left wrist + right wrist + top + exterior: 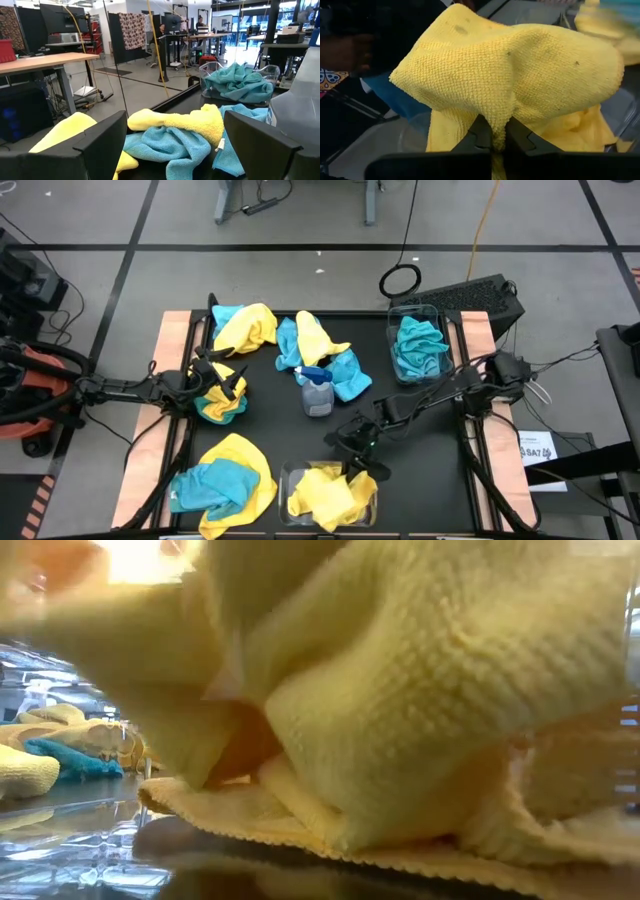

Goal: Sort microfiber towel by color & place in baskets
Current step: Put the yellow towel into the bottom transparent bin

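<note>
**Right gripper pinching a yellow towel right at the near basket**

Right gripper (pixel 492 136) has its fingers pressed together on a fold of a yellow towel (pixel 520 70), and in the high view it sits just beyond the far rim of the near basket (pixel 290 476), which already has yellow cloth bunched inside. So the drop spot lies directly toward the near edge of the worktop (pixel 420 470) from that gripper, basically touching distance; the basket's long axis runs left to right. I'd guess letting go comes next, once the cloth hangs fully over the bin.

Left gripper (pixel 218 385) is spread wide over a yellow-and-teal bundle (pixel 222 405) at the left side, not holding anything. The far basket (pixel 418 345) on the right holds teal towels. More mixed cloths sit at the far middle and near left, with a spray bottle (pixel 317 392) in the centre.

No label I can actually read; a white tag off the right edge is too small to make out.
</note>
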You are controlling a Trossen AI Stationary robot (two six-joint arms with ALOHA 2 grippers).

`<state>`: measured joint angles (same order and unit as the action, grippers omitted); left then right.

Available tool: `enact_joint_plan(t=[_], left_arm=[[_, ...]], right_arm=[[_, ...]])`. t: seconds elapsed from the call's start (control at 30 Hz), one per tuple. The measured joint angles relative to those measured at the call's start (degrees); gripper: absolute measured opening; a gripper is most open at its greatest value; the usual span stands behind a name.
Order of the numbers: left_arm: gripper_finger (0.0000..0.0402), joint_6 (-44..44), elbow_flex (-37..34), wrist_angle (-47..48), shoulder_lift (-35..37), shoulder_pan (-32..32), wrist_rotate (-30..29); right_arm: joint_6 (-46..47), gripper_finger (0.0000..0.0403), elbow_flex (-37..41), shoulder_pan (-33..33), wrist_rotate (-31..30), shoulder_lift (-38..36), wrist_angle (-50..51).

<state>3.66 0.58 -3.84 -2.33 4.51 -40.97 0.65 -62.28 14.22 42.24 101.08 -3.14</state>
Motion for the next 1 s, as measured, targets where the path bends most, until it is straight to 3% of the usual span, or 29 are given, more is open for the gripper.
enact_joint_plan(t=[0.37, 0.7, 0.87, 1.0], left_arm=[[0.0338, 0.0, 0.0, 0.0, 0.0, 0.0, 0.0], [0.0338, 0.0, 0.0, 0.0, 0.0, 0.0, 0.0], [0.0338, 0.0, 0.0, 0.0, 0.0, 0.0, 0.0], [0.0338, 0.0, 0.0, 0.0, 0.0, 0.0, 0.0]], right_arm=[[-3.2, 0.0009, 0.0, 0.0, 0.9, 3.9, -2.5], [-8.1, 0.0015, 0.0, 0.1, -7.0, 3.9, -1.0], [-12.4, 0.0052, 0.0, 1.1, -13.0, 3.9, 2.5], [-14.0, 0.0104, 0.0, 1.6, -13.8, 3.8, 4.0]])
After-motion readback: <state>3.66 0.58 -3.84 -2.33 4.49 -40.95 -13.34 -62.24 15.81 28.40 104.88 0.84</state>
